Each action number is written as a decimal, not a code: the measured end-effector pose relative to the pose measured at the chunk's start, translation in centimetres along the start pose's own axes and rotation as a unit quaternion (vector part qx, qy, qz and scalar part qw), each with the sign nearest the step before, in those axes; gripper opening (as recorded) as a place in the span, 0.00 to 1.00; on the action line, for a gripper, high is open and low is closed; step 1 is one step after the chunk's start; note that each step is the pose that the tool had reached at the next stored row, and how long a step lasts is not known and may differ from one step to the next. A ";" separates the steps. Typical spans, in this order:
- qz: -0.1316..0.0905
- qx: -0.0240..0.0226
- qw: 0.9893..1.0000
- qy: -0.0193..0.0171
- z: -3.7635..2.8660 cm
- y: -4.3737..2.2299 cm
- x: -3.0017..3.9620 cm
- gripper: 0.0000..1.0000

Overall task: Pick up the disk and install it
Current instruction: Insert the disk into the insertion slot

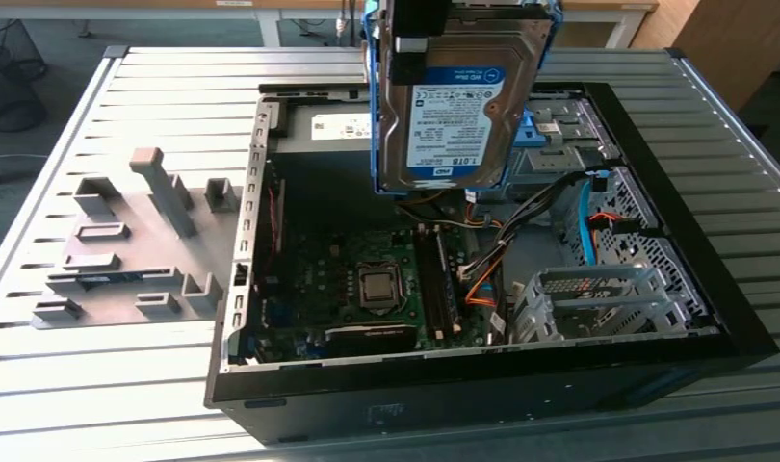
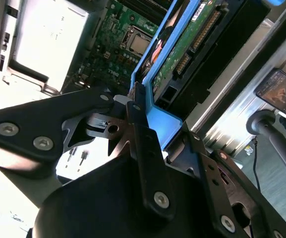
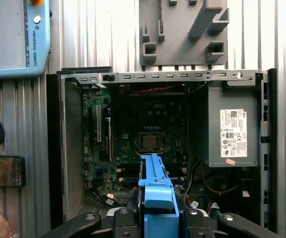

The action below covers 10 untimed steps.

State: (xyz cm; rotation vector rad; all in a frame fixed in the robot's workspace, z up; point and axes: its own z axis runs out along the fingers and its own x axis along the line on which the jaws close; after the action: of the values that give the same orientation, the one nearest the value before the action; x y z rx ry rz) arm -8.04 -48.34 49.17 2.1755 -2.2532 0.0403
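Closest to me, the gripper (image 3: pixel 157 210) is shut tight on the disk (image 1: pixel 457 115). It pinches the flat faces near the top end, so the label below hangs free. I think it's held by that end so the far end can go in first w/o the gripper in the way.

The disk hangs on its edge, high over the open PC case (image 1: pixel 493 395), and touches nothing. It's up that high, I'd say, to stay clear of the case walls and the wires inside.

Down inside the case lies the green board (image 1: pixel 364 279), flat on the case floor. There's a silver cage (image 1: pixel 596 303) in one corner of the case. It looks empty, so maybe it's a spot for a drive. The grey power box (image 3: pixel 232 124) sits inside the case along one wall.

Outside the case, just beside it, a grey block w/ slots (image 1: pixel 133 241) rests on the tabletop (image 1: pixel 82 385).
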 end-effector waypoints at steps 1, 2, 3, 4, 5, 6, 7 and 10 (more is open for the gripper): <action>0.000 0.000 1.000 0.000 0.01 -0.02 0.33 0.36; 0.000 0.000 1.000 0.000 0.03 -0.03 0.71 0.36; 0.000 0.000 1.000 0.000 0.05 -0.04 1.14 0.36; 0.000 0.000 1.000 0.000 0.07 -0.06 1.56 0.36; 0.000 0.000 1.000 0.000 0.10 -0.07 1.99 0.36; 0.000 0.000 1.000 0.000 0.14 -0.09 2.40 0.36; 0.000 0.000 1.000 0.000 0.18 -0.12 2.74 0.36; 0.000 0.000 1.000 0.000 0.26 -0.76 2.95 0.36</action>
State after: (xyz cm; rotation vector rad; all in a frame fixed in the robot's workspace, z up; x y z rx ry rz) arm -7.39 -51.32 48.99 2.1754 -2.2532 0.0403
